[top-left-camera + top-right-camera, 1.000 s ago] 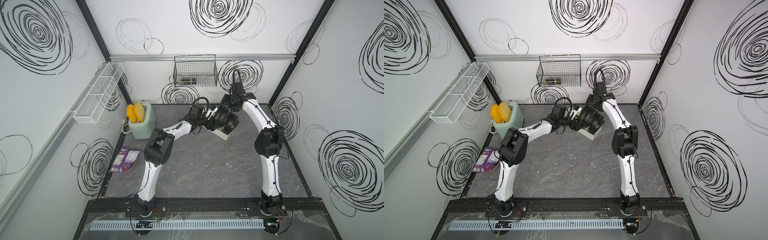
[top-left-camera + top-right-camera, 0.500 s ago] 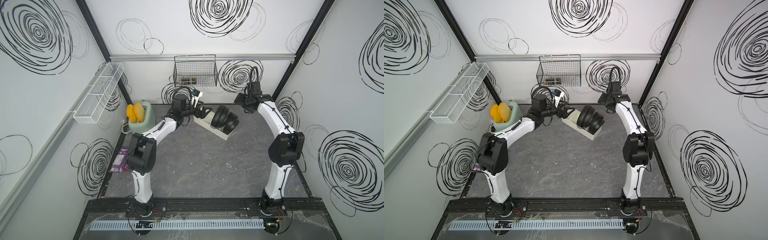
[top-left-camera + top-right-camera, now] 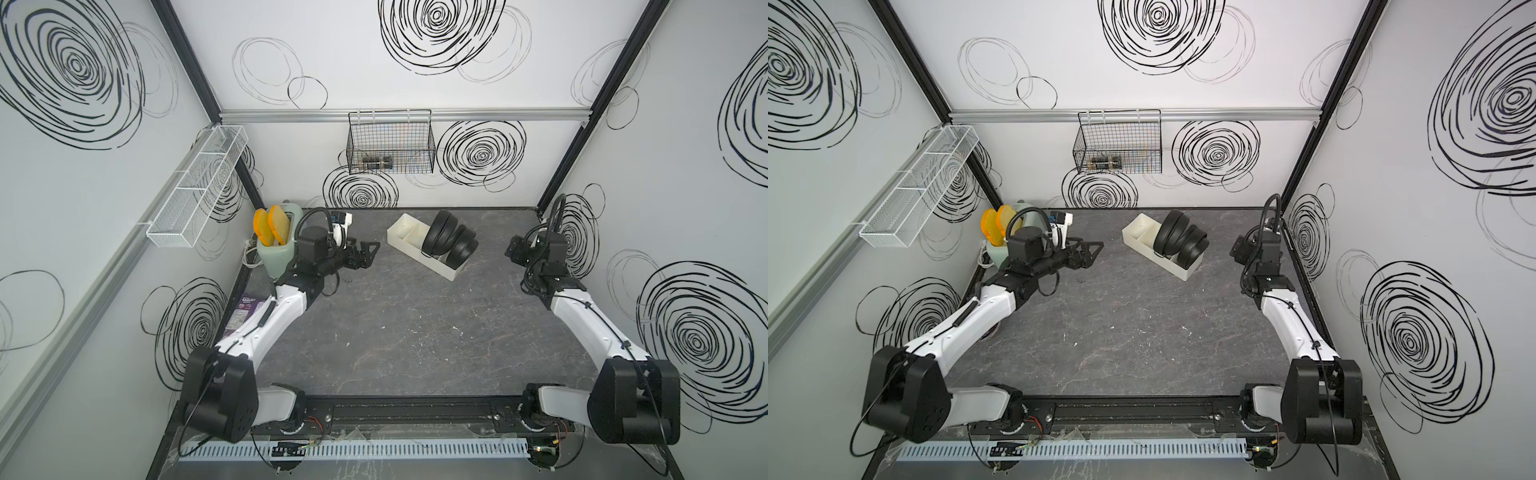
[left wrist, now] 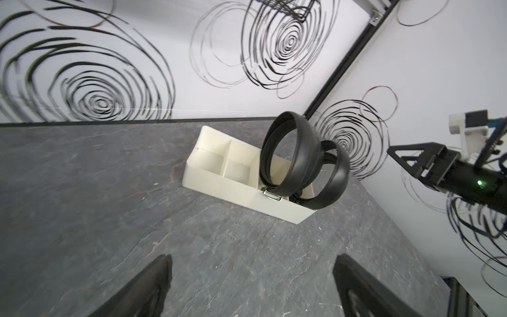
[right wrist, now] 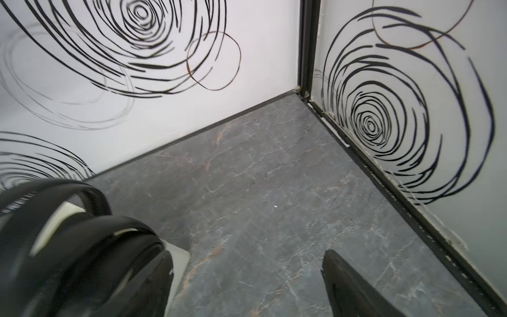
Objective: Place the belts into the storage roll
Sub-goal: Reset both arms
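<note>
Listing left to right, as both top views show.

- White wire-mesh shelf [image 3: 195, 187]: fixed to the left wall.
- Purple packet [image 3: 245, 307]: flat on the floor by that wall, partly hidden by the left arm.
- Pale green toaster [image 3: 276, 253]: in the back left corner, with two orange slices [image 3: 270, 224] standing in its slots.
- Left gripper [image 3: 368, 254]: above the floor between toaster and tray, jaws wide apart, holding nothing.
- Black wire basket [image 3: 390, 145]: hung on the back wall, with one dark item inside, too small to identify.
- Cream storage tray [image 3: 402, 232]: on the floor near the back wall, four compartments in a row. The two compartments toward its right end each hold a black belt coil standing on edge. The larger coil [image 3: 438, 235] touches the smaller coil [image 3: 463, 251]. The left wrist view shows a silver buckle [image 4: 271, 196] at the tray's wall.
- Right gripper [image 5: 247, 263]: near the tray's right end and apart from it, jaws spread, empty.
</note>
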Available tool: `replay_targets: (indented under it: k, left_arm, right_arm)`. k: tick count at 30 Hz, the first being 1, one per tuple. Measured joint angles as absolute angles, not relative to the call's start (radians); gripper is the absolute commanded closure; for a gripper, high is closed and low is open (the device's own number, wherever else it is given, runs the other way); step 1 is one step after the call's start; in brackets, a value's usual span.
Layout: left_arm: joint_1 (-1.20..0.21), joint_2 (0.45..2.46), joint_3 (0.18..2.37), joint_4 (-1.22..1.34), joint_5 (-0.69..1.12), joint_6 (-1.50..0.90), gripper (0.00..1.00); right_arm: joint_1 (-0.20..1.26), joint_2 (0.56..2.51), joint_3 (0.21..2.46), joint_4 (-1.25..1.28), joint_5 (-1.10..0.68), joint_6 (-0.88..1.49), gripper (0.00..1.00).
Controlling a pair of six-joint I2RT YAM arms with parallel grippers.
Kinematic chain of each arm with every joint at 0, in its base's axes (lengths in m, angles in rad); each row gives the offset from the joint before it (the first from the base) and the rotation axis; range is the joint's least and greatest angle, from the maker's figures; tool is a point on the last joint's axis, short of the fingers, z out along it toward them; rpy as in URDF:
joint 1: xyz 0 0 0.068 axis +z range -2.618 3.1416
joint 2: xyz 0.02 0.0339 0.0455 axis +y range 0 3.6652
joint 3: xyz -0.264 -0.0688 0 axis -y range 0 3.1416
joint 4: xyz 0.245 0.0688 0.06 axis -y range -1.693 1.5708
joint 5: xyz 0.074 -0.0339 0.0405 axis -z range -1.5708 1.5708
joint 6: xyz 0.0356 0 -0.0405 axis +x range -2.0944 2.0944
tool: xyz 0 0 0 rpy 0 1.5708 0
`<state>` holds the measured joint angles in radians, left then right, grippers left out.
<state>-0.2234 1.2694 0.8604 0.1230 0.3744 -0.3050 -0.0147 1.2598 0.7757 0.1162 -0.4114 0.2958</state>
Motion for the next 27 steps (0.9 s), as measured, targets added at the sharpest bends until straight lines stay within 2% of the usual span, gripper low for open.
replay_targets:
  k: [5, 13, 21, 27]
  left_arm:
    - [-0.181, 1.157, 0.701, 0.108, 0.179, -0.286, 0.03]
    - [-0.021, 1.18, 0.444, 0.277, 0.064, -0.147, 0.03]
    - [0.035, 1.304, 0.266, 0.752, 0.097, -0.089, 0.03]
    - [-0.019, 1.421, 0.191, 1.103, 0.11, -0.017, 0.03]
  right_arm:
    - [-0.038, 1.324, 0.623, 0.299, -0.398, 0.137, 0.09]
    - [-0.106, 1.387, 0.427, 0.603, -0.402, 0.049, 0.08]
    - [-0.116, 1.375, 0.243, 0.899, -0.4, 0.037, 0.07]
    - [-0.098, 1.388, 0.219, 1.021, -0.393, 0.018, 0.06]
